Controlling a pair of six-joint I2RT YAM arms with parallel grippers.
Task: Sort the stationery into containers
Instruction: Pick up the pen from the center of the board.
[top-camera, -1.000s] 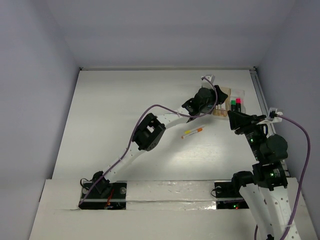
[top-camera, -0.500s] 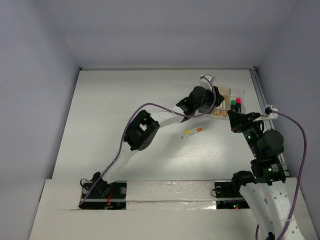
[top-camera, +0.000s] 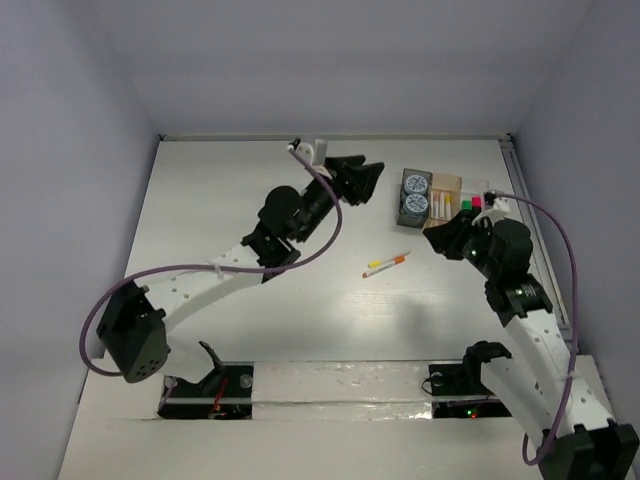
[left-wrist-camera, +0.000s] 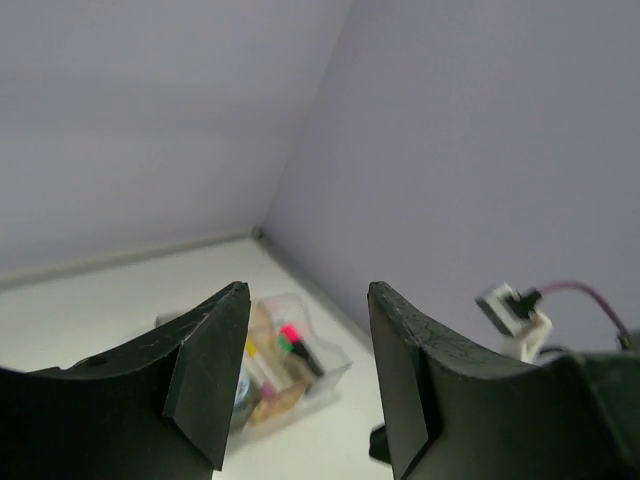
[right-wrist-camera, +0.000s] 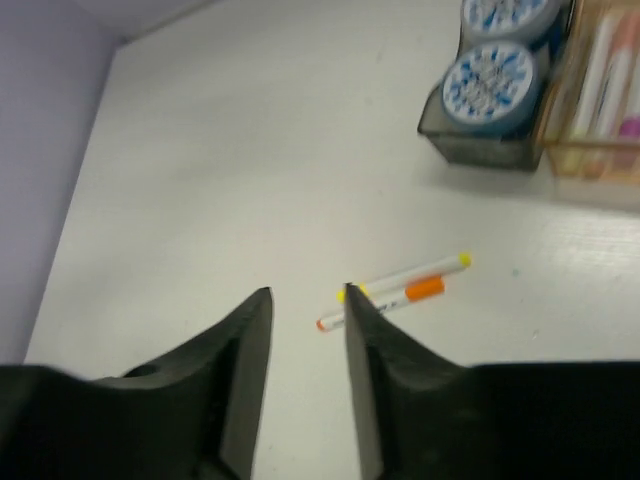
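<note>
**A:** Starting on the left, our left gripper (top-camera: 362, 178) hangs high over the table (top-camera: 215, 190). Its jaws are about half open with nothing between them, and its camera sees mostly wall.

**B:** So that one carries nothing. What do we have loose?

**A:** Two pens (top-camera: 387, 264), one yellow and one orange, lie side by side and touching on the bare table, in front of the trays (top-camera: 484, 186).

**B:** And further right?

**A:** The grey tray (right-wrist-camera: 470, 145) holds both rolls (top-camera: 415, 195). The amber one beside it has pens in it, and the highlighters (top-camera: 470, 206) sit in the next one along. Our right gripper (right-wrist-camera: 307, 300) hovers above the table with its fingers parted only a little. It is empty and aimed at the near ends of the two pens.

**B:** What worries us?

**A:** We think the touching pens are the main risk. If we close there, we may catch both, or pinch one and send the other rolling. Gripping near a tip would also let the pen droop or swing out.

**B:** Anything else?

**A:** With so narrow a gap, a fingertip may land on a pen rather than beside it. The trays look light, so a nudge on delivery could shift them. Our left gripper is also near the trays, so we judge the two arms could clash there.
</note>
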